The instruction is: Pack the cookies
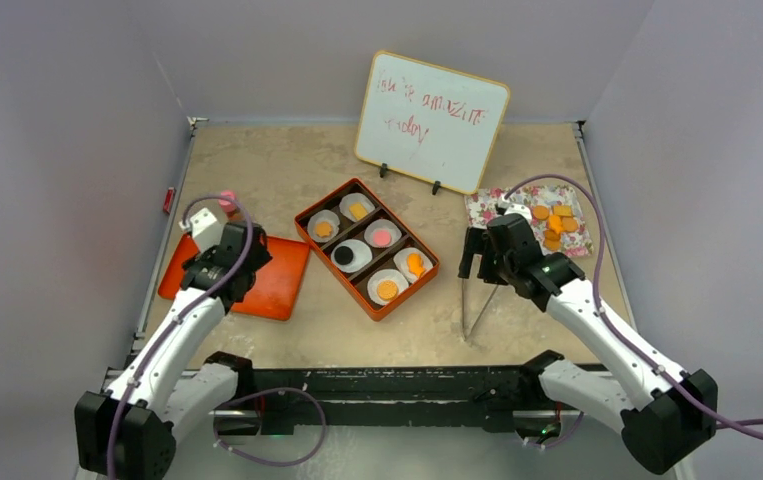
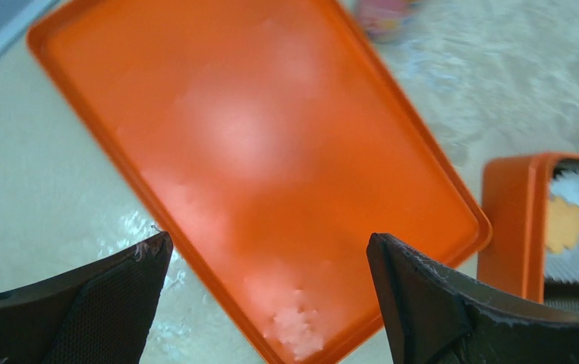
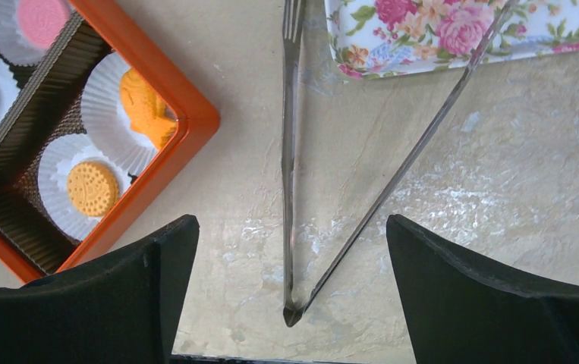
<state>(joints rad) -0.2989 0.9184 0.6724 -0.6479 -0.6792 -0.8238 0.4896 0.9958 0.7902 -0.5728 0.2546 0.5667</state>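
Hovering with jaws spread and empty, the left gripper (image 2: pixel 271 243) sits above the orange tray (image 2: pixel 271 152), at 9 o'clock of the compartment box (image 3: pixel 191 114). Orange, pink and black cookies (image 3: pixel 92 188) lie in white paper cups (image 3: pixel 96 98) inside that box. Loose cookies (image 1: pixel 555 222), all orange, are piled on the floral tray (image 3: pixel 423 23) at 3 o'clock. The right gripper (image 3: pixel 292 227), likewise spread and holding nothing, is over the tongs (image 3: pixel 290 136) lying on the worktop (image 1: pixel 287 170).

The flat orange plastic tray (image 2: pixel 271 152) under my left wrist gleams glossy. Thin metal tongs (image 3: pixel 290 152) shine at twelve o'clock of my right wrist; pleated white paper cups (image 3: pixel 100 106) at ten o'clock look matt.
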